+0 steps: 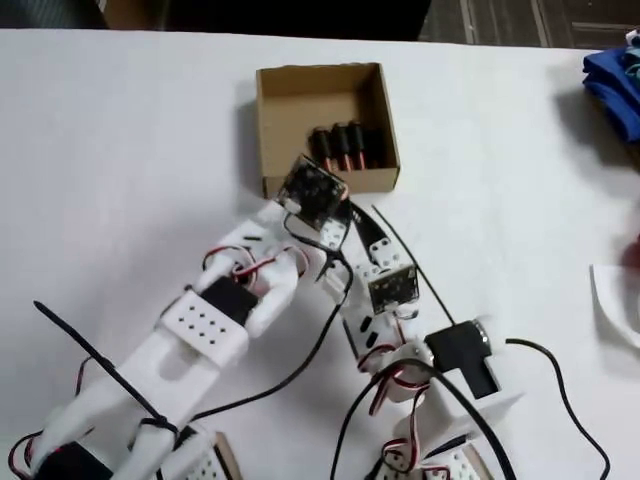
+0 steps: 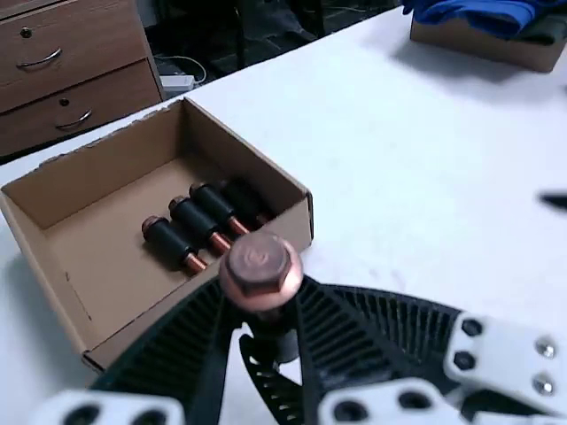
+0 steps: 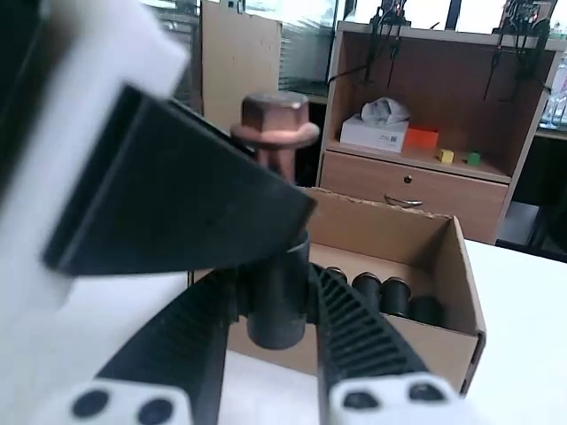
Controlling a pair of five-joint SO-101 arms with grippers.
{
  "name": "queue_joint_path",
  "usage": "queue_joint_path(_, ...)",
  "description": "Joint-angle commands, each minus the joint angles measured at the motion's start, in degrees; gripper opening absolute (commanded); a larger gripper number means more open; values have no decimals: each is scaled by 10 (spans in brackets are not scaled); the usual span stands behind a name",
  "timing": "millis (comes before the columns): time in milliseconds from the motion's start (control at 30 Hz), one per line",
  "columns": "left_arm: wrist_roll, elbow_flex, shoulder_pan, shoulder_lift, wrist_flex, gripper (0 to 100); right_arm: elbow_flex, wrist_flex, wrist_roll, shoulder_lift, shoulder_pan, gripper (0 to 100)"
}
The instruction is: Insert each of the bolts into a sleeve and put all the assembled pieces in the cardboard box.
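I see a copper-coloured bolt (image 2: 257, 263) between the black, ribbed fingers (image 2: 363, 328) of my left gripper (image 2: 262, 305), whose body is white. My right gripper (image 3: 276, 297) has the same black ribbing over white, and it sits around a dark grey sleeve (image 3: 276, 323). The cardboard box (image 1: 300, 105) is plain tan-brown. The assembled pieces (image 1: 340, 148) in it are black with copper ends. The table (image 1: 120, 150) is white. A cloth (image 1: 612, 85) at its edge is blue. Wires (image 1: 245, 270) on the arms are red, white and black.
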State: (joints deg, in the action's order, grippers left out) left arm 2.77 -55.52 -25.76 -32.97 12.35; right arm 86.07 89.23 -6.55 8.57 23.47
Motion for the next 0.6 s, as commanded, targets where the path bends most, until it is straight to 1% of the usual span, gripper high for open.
queue_joint_path(0, 14, -1, 0, -4, -6, 30, -13, 17, 5, -2, -9, 19)
queue_joint_path(67, 13, 0, 1, -4, -7, 63, -13, 17, 5, -2, -9, 19)
queue_joint_path(200, 12, -6, 3, -4, -3, 202, -13, 17, 5, -2, -9, 19)
queue_joint_path(267, 12, -6, 3, -4, 2, 253, -13, 17, 5, -2, -9, 19)
queue_joint_path(433, 12, 0, 3, -8, 5, 263, -13, 17, 5, -2, -9, 19)
queue_joint_path(567, 13, 28, 3, -8, 4, 263, -13, 15, 5, -2, -9, 19)
